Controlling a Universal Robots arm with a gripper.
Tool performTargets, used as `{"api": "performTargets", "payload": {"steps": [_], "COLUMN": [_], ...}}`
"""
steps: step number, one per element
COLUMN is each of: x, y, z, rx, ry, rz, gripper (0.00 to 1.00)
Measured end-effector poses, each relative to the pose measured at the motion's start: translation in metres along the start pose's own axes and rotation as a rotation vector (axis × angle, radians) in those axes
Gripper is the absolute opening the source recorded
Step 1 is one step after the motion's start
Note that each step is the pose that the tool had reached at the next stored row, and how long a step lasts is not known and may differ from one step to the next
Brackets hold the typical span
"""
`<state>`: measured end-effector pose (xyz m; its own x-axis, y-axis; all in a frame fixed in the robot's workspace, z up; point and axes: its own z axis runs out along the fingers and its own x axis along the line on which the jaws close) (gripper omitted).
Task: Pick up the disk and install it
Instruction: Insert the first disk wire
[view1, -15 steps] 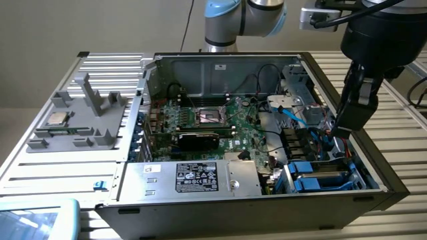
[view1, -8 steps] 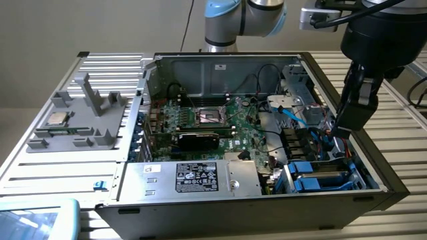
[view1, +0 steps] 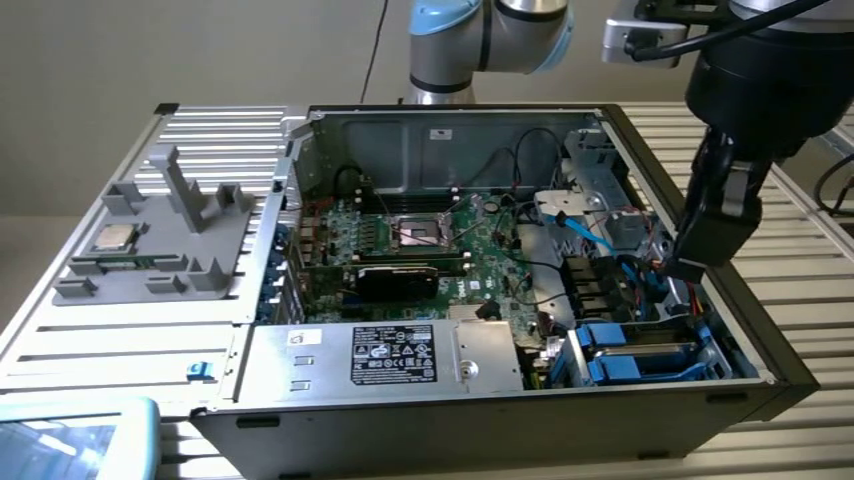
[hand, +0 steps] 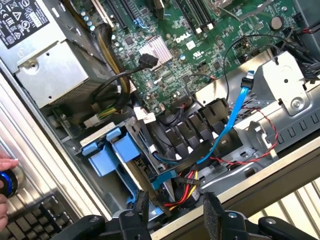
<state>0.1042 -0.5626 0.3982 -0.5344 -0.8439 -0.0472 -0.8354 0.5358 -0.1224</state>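
Standing at the exterior view's left on the slatted tabletop (view1: 54, 340): grey fixture (view1: 160, 240) with upright posts. A square CPU (view1: 114, 238) is seated on it, and bare slats run along its edges.

Next: open case (view1: 400, 140), side panel off, walls standing on all four sides, reachable from above.

Inside, at the near edge: silver box (view1: 287, 360) with a black label (view1: 391, 354); the print is too small to read.

Behind it: green board (view1: 501, 265), lying flat on the case floor. The wrist view shows "DELL" printed on it.

Centre-right: blue cable (view1: 587, 225) arching over black ducts.

Near right corner: disk (view1: 627, 360), on edge in the drive bay in its blue carrier. It lies between the silver box and the case's right wall, with open room above it.

Right: pincer (view1: 683, 268), spread, with nothing between its fingers (hand: 212, 212). It hangs just inside the case's right wall, above and behind the disk and apart from it. In the wrist view red, yellow and black wires (hand: 185, 192) lie below the tips.
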Motion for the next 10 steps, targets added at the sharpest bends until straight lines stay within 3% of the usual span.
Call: {"api": "performTargets", "payload": {"steps": [3, 9, 10], "x": [0.009, 0.022, 0.022], "y": [-0.006, -0.0144, -0.0145], "z": [0.0003, 0.0007, 0.0006], "rx": [-0.01, -0.0442, -0.0487], "ry": [-0.0154, -0.0658, -0.0718], "rz": [0.002, 0.01, 0.007], "gripper": [0.56, 0.56, 0.56]}}
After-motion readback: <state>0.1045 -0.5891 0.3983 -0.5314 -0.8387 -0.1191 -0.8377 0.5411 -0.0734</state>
